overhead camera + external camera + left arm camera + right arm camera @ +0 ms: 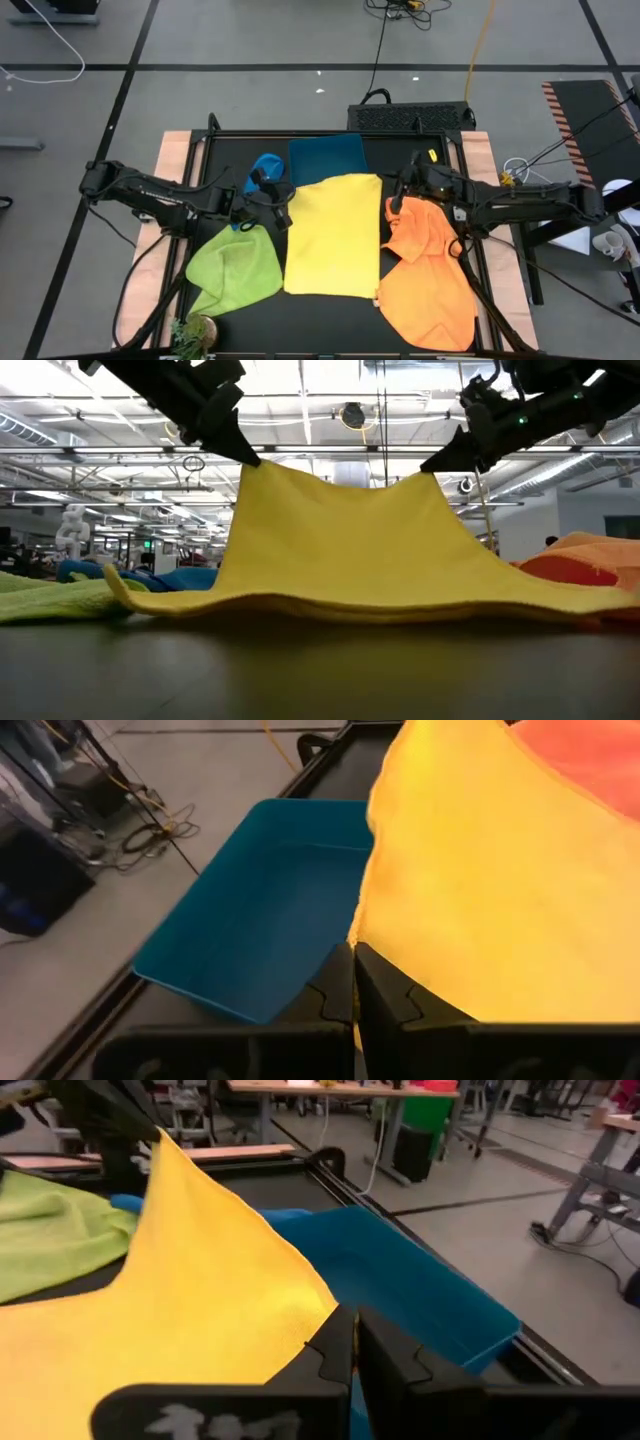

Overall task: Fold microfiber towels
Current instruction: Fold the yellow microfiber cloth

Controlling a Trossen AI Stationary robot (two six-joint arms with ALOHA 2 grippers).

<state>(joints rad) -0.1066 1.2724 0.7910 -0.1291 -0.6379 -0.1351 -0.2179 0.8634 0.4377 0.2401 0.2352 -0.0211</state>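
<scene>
From above, the yellow towel sits mid-table, a soft rectangle with its long axis running from the teal bin toward the near table edge. The bin is a rigid, smooth-walled box touching the towel's far edge. The left gripper is clamped on the towel's far left corner, and the right gripper is pinched on the far right corner. A lime green towel lies rumpled just left of the yellow one, a crumpled blue towel sits beside the bin's left side, and a bunched orange towel spreads out right of the yellow one, under the right arm.

Low view: both far corners of the yellow towel are lifted into peaks, with the cloth sagging between them and the near edge flat on the dark table. The green and blue cloths lie low on one side and the orange heap on the other.

Left wrist view: the dark fingers are pressed together on the fuzzy yellow edge, with the bin right beyond.

Right wrist view: same deal, fingers closed on the yellow corner, with the bin beside the towel and the green towel past it.
</scene>
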